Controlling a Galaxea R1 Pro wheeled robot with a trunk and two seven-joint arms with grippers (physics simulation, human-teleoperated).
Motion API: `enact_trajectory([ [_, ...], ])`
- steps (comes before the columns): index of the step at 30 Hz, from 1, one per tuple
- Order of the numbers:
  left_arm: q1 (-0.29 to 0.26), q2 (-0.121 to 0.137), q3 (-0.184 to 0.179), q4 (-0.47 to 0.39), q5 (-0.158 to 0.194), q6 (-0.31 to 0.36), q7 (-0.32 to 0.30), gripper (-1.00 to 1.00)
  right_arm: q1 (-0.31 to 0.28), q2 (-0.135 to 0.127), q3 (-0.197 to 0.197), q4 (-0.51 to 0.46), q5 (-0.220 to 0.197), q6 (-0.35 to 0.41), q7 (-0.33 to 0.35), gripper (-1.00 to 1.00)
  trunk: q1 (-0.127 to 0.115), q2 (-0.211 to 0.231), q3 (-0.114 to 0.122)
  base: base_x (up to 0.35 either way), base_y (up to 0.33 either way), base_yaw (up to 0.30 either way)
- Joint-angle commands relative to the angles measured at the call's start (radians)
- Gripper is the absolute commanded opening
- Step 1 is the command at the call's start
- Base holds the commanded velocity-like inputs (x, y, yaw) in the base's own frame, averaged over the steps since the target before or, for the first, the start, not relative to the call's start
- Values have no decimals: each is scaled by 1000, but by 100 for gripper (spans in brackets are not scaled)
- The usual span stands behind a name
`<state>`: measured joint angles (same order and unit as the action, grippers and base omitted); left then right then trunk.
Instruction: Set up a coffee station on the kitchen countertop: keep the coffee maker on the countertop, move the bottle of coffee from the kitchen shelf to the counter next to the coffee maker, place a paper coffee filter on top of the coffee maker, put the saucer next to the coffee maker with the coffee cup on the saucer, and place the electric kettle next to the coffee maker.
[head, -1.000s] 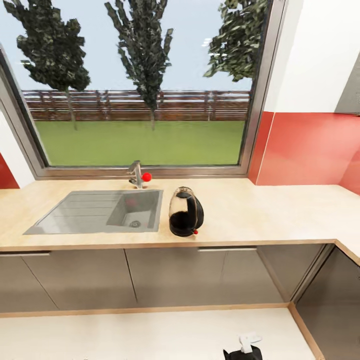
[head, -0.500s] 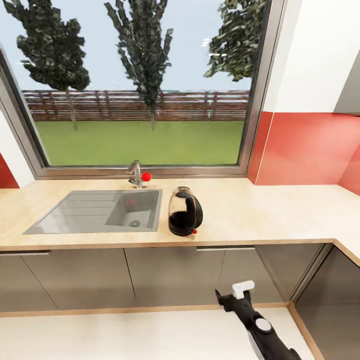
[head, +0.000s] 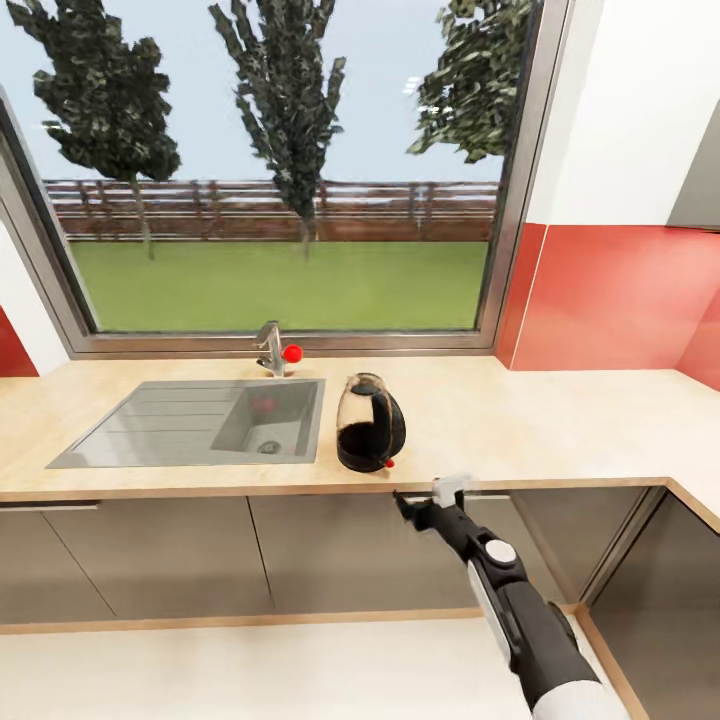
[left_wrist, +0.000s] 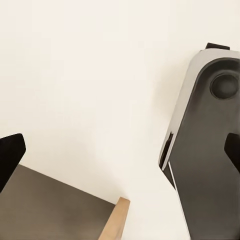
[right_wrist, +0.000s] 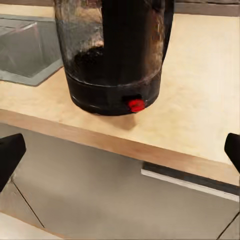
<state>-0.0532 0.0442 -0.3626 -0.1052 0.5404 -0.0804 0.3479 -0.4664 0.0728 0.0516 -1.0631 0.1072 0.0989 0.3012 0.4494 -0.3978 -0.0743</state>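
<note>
The electric kettle (head: 370, 425), clear glass with a black base, black handle and red switch, stands upright on the wooden countertop (head: 560, 420) just right of the sink. In the right wrist view the kettle (right_wrist: 117, 55) looms close, above the counter's front edge. My right gripper (head: 428, 497) is open and empty, held in front of the counter edge, slightly below and to the right of the kettle, not touching it. My left gripper (left_wrist: 120, 155) is open over pale floor. The coffee maker, coffee bottle, filter, saucer and cup are out of view.
A steel sink (head: 190, 420) with a faucet (head: 272, 348) lies left of the kettle under a large window. Grey cabinet fronts with a drawer handle (head: 455, 497) run below the counter. A grey part of the robot's body (left_wrist: 205, 150) and a cabinet corner (left_wrist: 115, 220) appear by the left gripper.
My right arm has risen from the bottom of the head view up to the counter's front edge near the kettle. The kettle has stayed put.
</note>
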Motion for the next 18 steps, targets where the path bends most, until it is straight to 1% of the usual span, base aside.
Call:
enact_trajectory([
  [1, 0, 0, -9, -1, 10, -2, 3, 100, -19, 3, -1, -12, 11, 20, 37, 100, 1, -2, -2, 0, 0, 0],
  [3, 0, 0, -9, -1, 10, -2, 3, 100, -48, 6, 1, -35, 11, 48, 98, 100, 1, -2, -2, 0, 0, 0],
  [5, 0, 0, -9, -1, 9, -1, 3, 100, -59, 7, 2, -59, 11, 67, 128, 100, 1, -2, -2, 0, 0, 0],
  [7, 0, 1, -7, 0, 9, 8, 3, 100, -70, 7, -1, -104, 13, 92, 153, 100, 1, -2, -2, 0, 0, 0],
  [11, 0, 1, -7, 0, 10, 12, 3, 100, -71, 4, -7, -112, 15, 97, 156, 100, 1, -2, -2, 0, 0, 0],
  [12, 0, 6, -6, 0, 10, 13, 3, 100, -72, 1, -10, -112, 15, 97, 156, 100, 1, -2, -2, 107, 0, 0],
  [15, 0, 9, -6, 7, 11, 12, 3, 100, -72, 0, -11, -113, 15, 97, 156, 100, 1, -2, -2, 170, 0, 0],
  [18, 0, 7, -6, 15, 11, 8, 3, 100, -72, 0, -31, -113, 14, 96, 156, 100, 1, -2, -2, 260, 0, 0],
])
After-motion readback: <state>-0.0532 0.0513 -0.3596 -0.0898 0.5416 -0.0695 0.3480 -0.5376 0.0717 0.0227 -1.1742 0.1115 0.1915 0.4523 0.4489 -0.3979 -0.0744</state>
